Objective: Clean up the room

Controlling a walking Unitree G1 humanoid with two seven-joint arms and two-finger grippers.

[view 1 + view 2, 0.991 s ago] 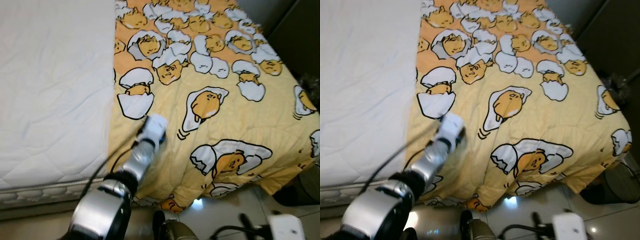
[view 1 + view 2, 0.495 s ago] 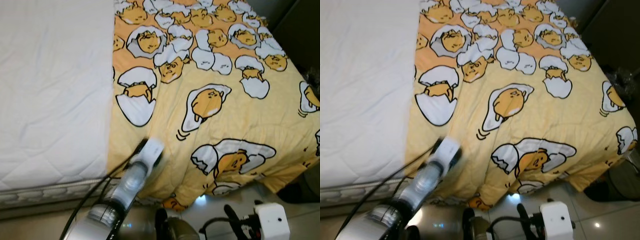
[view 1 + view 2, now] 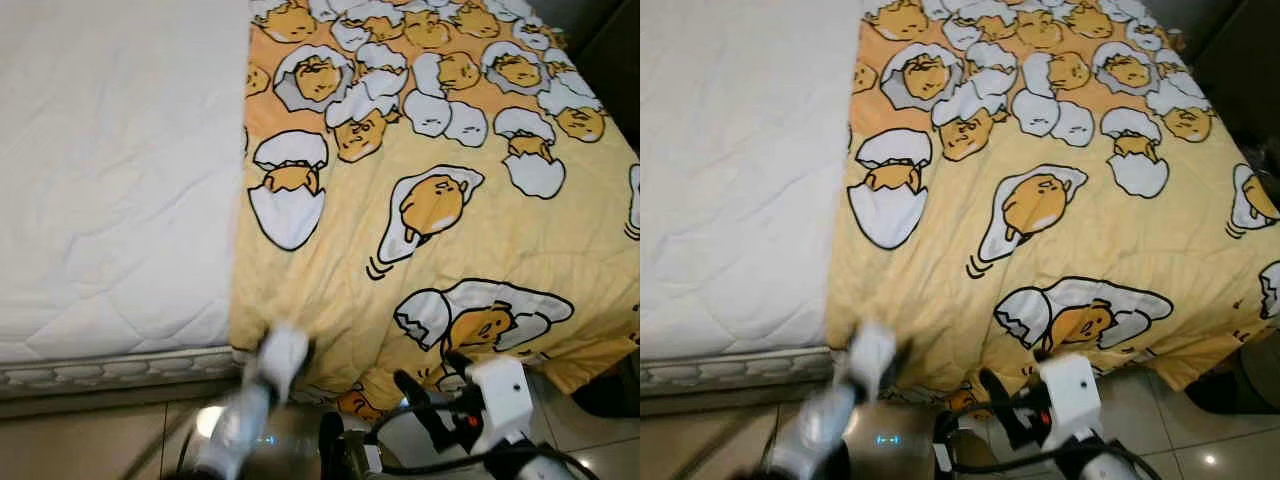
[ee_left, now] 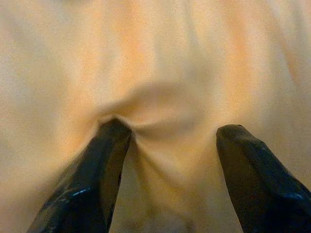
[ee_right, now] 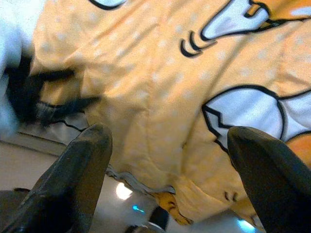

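From the left eye view, the yellow egg-print blanket (image 3: 440, 190) covered the bed beside the bare white mattress (image 3: 110, 170); the left pincer (image 3: 283, 352) met the blanket's hanging edge, and the right pincer (image 3: 432, 385) hovered below that edge.

By the left wrist view, spread fingers (image 4: 97, 170) pressed into blanket cloth.

In the right wrist view, fingers (image 5: 73, 179) stood wide apart before the blanket. No writing was legible.

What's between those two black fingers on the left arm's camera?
Wrinkled cloth of the yellow blanket lies between the spread left gripper fingers, seen in the left wrist view.
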